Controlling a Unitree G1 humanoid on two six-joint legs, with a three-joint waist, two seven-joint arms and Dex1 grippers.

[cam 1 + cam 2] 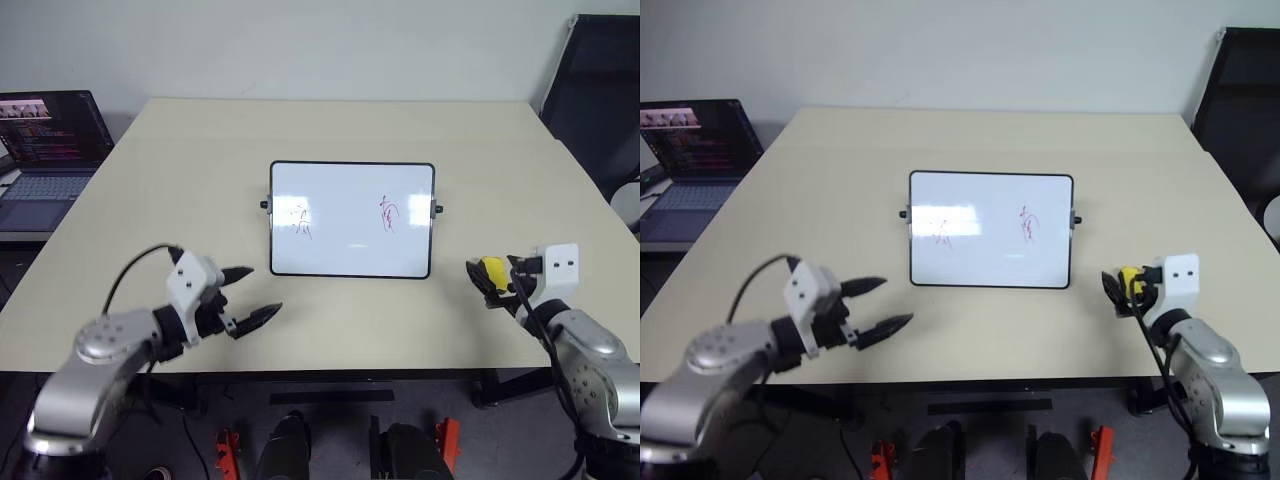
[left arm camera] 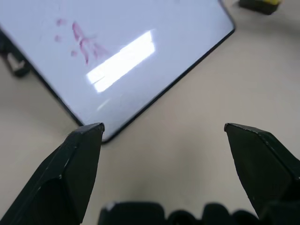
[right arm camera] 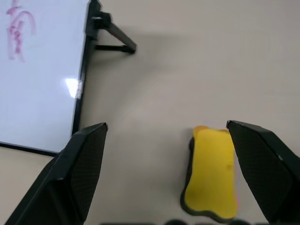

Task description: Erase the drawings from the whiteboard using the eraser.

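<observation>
Two drawings (image 1: pixel 345 216) sit on our whiteboard (image 1: pixel 351 255), both grippers spread wide, right gripper (image 3: pixel 171 164) empty beside the eraser (image 3: pixel 211 173), left gripper (image 1: pixel 250 295) empty too.

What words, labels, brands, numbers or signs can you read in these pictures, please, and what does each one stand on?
No text can be read.
Whiteboard: two red-purple drawings and, squiggles rather than letters.
Laptop: rows of coloured text on a dark screen, too small to read.
Eraser: plain yellow top, no label in view.
</observation>
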